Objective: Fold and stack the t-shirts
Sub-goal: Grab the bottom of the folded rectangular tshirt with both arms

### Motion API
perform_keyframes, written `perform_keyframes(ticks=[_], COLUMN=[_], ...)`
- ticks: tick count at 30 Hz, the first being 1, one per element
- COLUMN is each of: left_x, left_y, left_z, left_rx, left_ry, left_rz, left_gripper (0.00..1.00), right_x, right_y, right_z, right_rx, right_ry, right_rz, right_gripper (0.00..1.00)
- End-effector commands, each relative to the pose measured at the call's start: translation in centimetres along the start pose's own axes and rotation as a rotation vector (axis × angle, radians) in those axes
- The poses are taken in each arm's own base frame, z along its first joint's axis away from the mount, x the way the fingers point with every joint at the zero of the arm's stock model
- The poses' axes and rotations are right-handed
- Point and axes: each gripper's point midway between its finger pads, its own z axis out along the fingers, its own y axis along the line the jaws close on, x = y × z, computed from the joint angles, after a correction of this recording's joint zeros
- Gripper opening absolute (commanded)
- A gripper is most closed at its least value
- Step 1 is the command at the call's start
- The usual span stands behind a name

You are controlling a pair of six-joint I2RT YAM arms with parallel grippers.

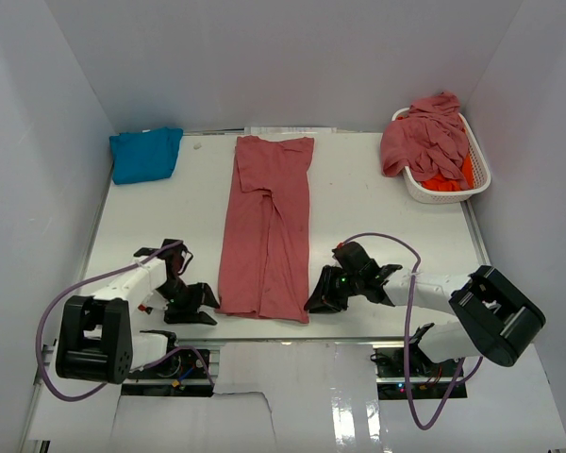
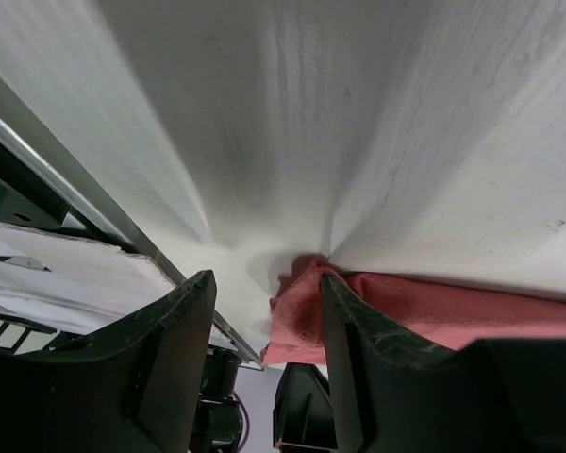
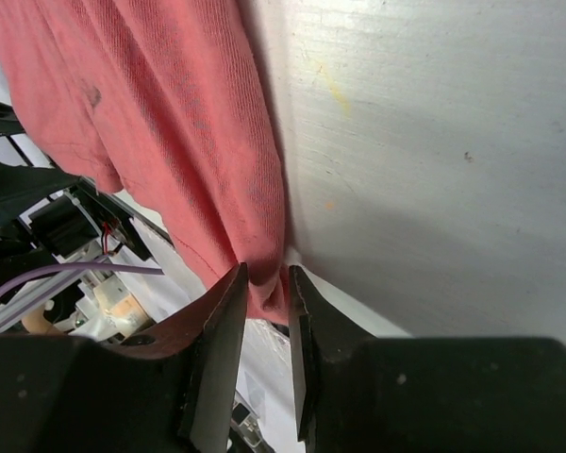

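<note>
While both arms sat low over the near edge of the desk (image 1: pixel 377 208), I saw a long rose-red t-shirt (image 1: pixel 269 226) lying flat between the two grippers. The left gripper (image 1: pixel 204 304) stood wide, with the shirt's near corner just beside its inner finger (image 2: pixel 377 368). The right gripper (image 1: pixel 319 300) was narrow, and the hem ran into the slim gap between its fingers (image 3: pixel 217 330). I could not tell whether it pinched the cloth. Well beyond the left gripper lay a turquoise t-shirt (image 1: pixel 146 153). Well beyond the right gripper, a white basket (image 1: pixel 417 189) held a heap of rose-red t-shirts (image 1: pixel 424 137) that hid most of an orange t-shirt (image 1: pixel 445 179).
</note>
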Motion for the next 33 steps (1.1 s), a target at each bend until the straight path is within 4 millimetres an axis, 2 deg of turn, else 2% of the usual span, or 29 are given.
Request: perform_keyframes(ticks=[1, 2, 3, 7, 10, 13, 17, 19, 21, 22, 24, 27, 28, 31, 33], left_x=[-0.7, -1.2, -1.3, -2.1, -2.8, -3.4, -3.8, -2.6, -1.7, -0.5, 0.0, 2.1, 3.0, 4.9, 6.1], left_y=[1.1, 1.0, 0.0, -1.7, -1.5, -1.9, -4.0, -5.3, -5.3, -5.7, -5.3, -5.4, -5.8, -5.5, -4.9], left_z=[-1.2, -1.6, -2.6, -5.2, -6.4, -7.4, -7.2, -7.0, -6.9, -6.9, -5.9, -5.9, -6.5, -6.8, -7.1], left_rx=[-0.079, -0.072, -0.032, 0.045, 0.059, 0.096, 0.151, 0.247, 0.326, 0.387, 0.417, 0.528, 0.586, 0.649, 0.686], left_ry=[-0.054, -0.086, -0.098, -0.174, -0.229, -0.28, -0.31, -0.266, -0.245, -0.213, -0.187, -0.118, -0.101, -0.025, 0.037], left_rz=[-0.105, -0.096, -0.055, 0.088, 0.153, 0.299, 0.677, 0.817, 0.938, 0.995, 1.072, 1.195, 1.237, 1.333, 1.385], left_gripper=[0.59, 0.59, 0.61, 0.68, 0.69, 0.69, 0.69, 0.7, 0.76, 0.88, 0.96, 0.98, 0.98, 0.98, 0.98], right_x=[-0.1, 0.0, 0.0, -0.4, -0.8, -0.9, -0.5, -0.3, -0.1, 0.0, 0.1, -0.1, -0.1, -0.2, 0.0], right_y=[0.2, 0.1, 0.0, 0.1, 0.1, 0.0, -0.2, -0.4, -0.9, -1.0, -1.1, -1.0, -0.8, -0.3, -0.7], right_z=[0.0, 0.1, 0.0, -0.3, -0.8, -1.1, -1.2, -1.2, -1.1, -1.1, -1.1, -1.1, -1.1, -0.9, -0.9], right_rx=[-0.013, -0.011, -0.01, -0.007, -0.004, -0.004, -0.009, -0.007, 0.004, 0.004, 0.006, 0.004, 0.002, -0.002, 0.021], right_ry=[0.004, 0.006, 0.007, -0.012, -0.033, -0.036, -0.024, -0.02, -0.013, -0.009, -0.009, -0.018, -0.018, -0.008, 0.017], right_rz=[-0.018, -0.017, -0.021, -0.039, -0.044, -0.042, -0.039, -0.038, -0.026, -0.023, -0.021, -0.022, -0.029, -0.082, -0.096], right_gripper=[0.31, 0.34, 0.47, 0.54, 0.58, 0.59, 0.64, 0.64, 0.64, 0.64, 0.64, 0.65, 0.65, 0.65, 0.65])
